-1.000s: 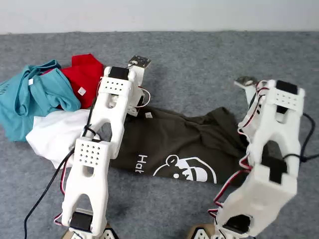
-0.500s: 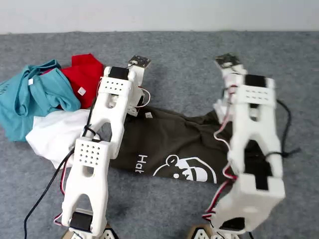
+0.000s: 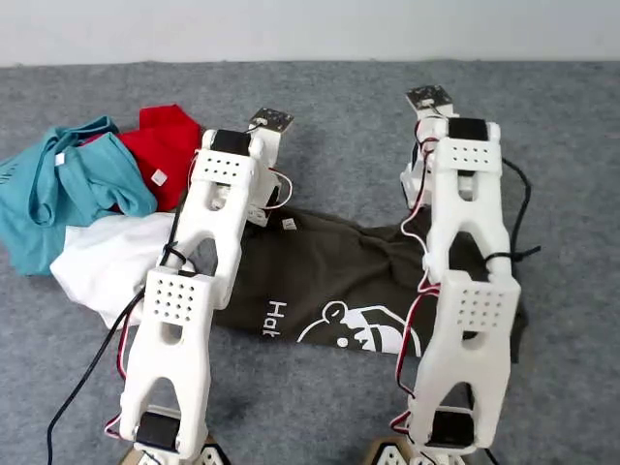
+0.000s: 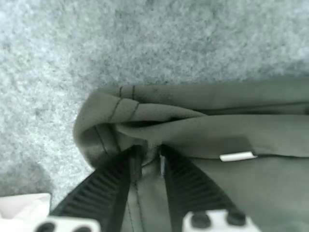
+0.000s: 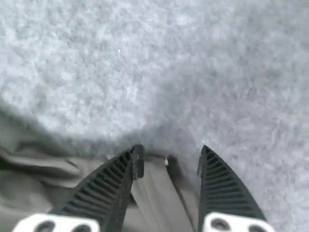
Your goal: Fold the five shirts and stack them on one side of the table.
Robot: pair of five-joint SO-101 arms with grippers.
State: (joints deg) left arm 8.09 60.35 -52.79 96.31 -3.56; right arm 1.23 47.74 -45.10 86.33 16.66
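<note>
From the high view, you have the dark shirt (image 3: 339, 281) lying print up on the grey table (image 3: 349, 116). Its long axis runs side to side between the left arm (image 3: 218, 223) and the right arm (image 3: 465, 223). The teal shirt (image 3: 68, 184), red shirt (image 3: 170, 140) and white shirt (image 3: 107, 257) are heaped at the far left.

In the left wrist view, your left gripper (image 4: 147, 159) is clenched on a bunched fold at the shirt's edge.

In the right wrist view, your right gripper (image 5: 169, 162) is spread apart, straddling the shirt's edge without pinching it.
</note>
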